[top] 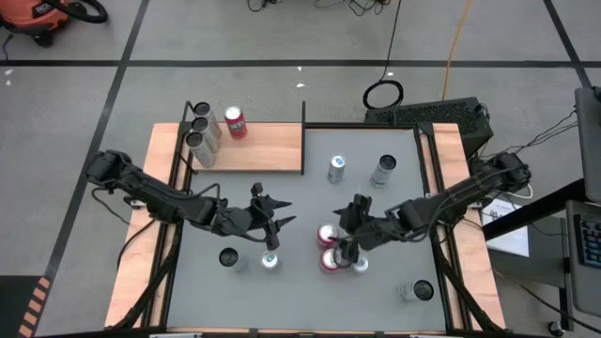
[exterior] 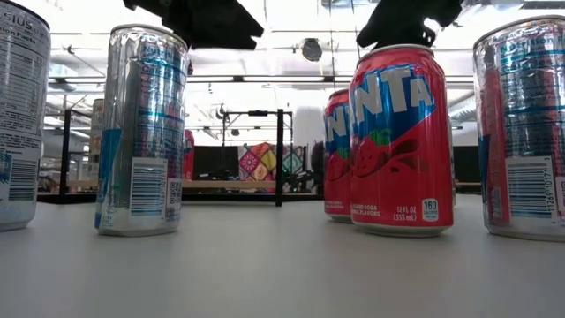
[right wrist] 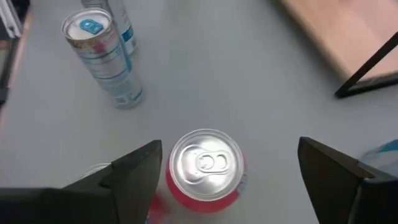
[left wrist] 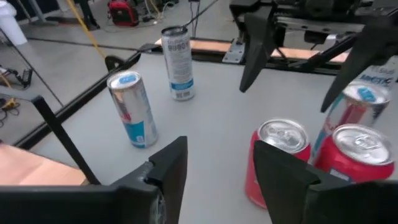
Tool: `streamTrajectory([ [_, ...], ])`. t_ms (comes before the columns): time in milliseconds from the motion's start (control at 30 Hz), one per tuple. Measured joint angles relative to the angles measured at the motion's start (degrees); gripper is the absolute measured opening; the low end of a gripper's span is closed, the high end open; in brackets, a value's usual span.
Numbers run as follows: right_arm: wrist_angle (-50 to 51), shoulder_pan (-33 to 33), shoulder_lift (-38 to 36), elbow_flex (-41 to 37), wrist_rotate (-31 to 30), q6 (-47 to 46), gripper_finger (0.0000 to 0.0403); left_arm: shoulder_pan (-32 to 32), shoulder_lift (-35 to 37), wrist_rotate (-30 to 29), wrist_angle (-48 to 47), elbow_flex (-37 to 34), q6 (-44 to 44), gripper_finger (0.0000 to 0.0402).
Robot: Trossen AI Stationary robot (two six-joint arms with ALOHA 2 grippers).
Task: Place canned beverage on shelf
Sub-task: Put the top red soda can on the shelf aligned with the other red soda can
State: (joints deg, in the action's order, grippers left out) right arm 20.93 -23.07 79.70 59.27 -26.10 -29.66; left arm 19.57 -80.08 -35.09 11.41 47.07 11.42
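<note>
Two red canned beverages [top: 327, 235] [top: 331, 260] stand upright on their bases on the grey table. My right gripper [right wrist: 224, 168] is open above the farther one [right wrist: 205, 165], one finger on either side of its top, touching nothing. My left gripper [left wrist: 224, 177] hangs open and empty above the table's middle [top: 280, 214], pointing toward the red cans [left wrist: 280, 155]. A silver-blue can [top: 270, 261] stands just near of it. The wooden shelf [top: 268, 150] lies at the far left, with a red can [top: 235, 122] and three silver cans [top: 200, 131] standing on it.
Two silver cans [top: 336, 169] [top: 383, 171] stand at the far right, a dark-topped silver can [top: 228, 257] at the near left, a silver one [top: 360, 263] beside the red pair, another [top: 418, 291] at the near right corner. The shelf's black posts [top: 303, 113] rise at its corners.
</note>
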Motion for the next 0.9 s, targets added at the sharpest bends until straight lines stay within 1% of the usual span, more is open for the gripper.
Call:
streamTrajectory([
  [200,-1.0,2.9,1.5,0.0,7.8,2.7,0.0312,0.0,-2.8,0.2,0.1,0.0,0.3,0.0185],
  [267,-1.0,4.0,2.2,0.0,9.5,2.9,0.0312,0.0,-3.6,0.2,0.2,0.0,0.3,0.0185],
  [433,-1.3,5.9,4.5,0.0,11.7,3.2,0.0315,0.0,-5.2,0.2,0.5,0.0,0.3,0.0185],
  [567,-3.4,6.7,5.7,0.0,14.2,4.2,0.0337,0.0,-6.0,0.5,0.7,0.0,0.3,0.0185],
  [700,-3.0,7.3,6.5,0.0,14.5,4.2,0.0356,0.0,-6.5,0.5,0.6,0.0,0.3,0.0185],
  [833,-2.9,7.6,7.3,0.0,14.7,4.4,0.0359,0.0,-6.5,0.5,0.6,0.0,0.3,0.0185],
  [900,-2.8,7.7,7.8,0.0,15.9,5.1,0.0359,0.0,-6.5,0.5,0.7,0.0,0.3,0.0185],
])
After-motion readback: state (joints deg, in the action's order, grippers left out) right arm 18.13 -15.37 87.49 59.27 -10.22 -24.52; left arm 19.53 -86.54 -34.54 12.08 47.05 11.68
